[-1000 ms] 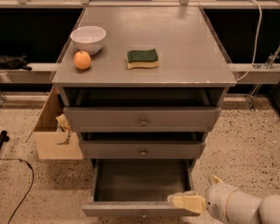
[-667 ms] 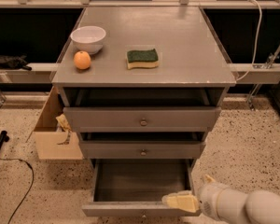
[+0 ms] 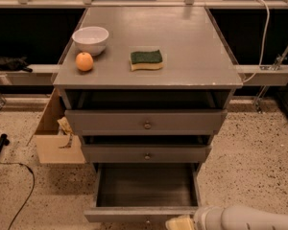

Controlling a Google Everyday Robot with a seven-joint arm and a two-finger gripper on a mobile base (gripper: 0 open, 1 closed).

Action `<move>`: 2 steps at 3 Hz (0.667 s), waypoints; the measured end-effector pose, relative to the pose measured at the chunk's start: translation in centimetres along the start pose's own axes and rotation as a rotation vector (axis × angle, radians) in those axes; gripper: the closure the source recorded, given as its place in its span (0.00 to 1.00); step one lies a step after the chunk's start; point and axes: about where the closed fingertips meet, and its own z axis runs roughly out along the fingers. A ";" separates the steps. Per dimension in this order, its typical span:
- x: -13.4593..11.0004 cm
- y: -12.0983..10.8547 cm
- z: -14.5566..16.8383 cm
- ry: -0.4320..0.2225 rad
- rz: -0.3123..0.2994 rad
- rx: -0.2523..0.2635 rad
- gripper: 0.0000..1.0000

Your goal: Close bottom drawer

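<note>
1. At six o'clock in the view, low against the bottom edge, the bottom drawer [image 3: 146, 190] stands pulled well out of the grey cabinet [image 3: 192, 47]. Its deep box is open to sight and its narrow front panel is nearest the camera.
2. Toward five o'clock, the gripper [image 3: 180, 223] shows only as a cream tip at the frame's edge. It points toward nine o'clock and sits just beside the right end of that front panel. Whether it touches the panel cannot be told.
3. Whether the gripper is parted or closed cannot be told. Nothing is seen held in it.
4. Behind the gripper, the white arm [image 3: 245, 218] runs off toward four o'clock.
5. Above the open drawer, the middle drawer [image 3: 146, 154] and top drawer [image 3: 146, 121] each stand slightly out, with a dark gap over each.
6. On the cabinet top, a white bowl [image 3: 90, 39] sits at ten o'clock, an orange [image 3: 84, 61] just in front of it, and a green-and-yellow sponge [image 3: 146, 60] near the middle.
7. At nine o'clock from the drawers, a cardboard box [image 3: 55, 138] rests on the speckled floor against the cabinet's side.
</note>
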 end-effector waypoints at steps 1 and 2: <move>4.2 -1.1 5.2 0.129 0.029 0.066 0.00; 3.3 0.8 7.9 0.166 -0.034 0.044 0.00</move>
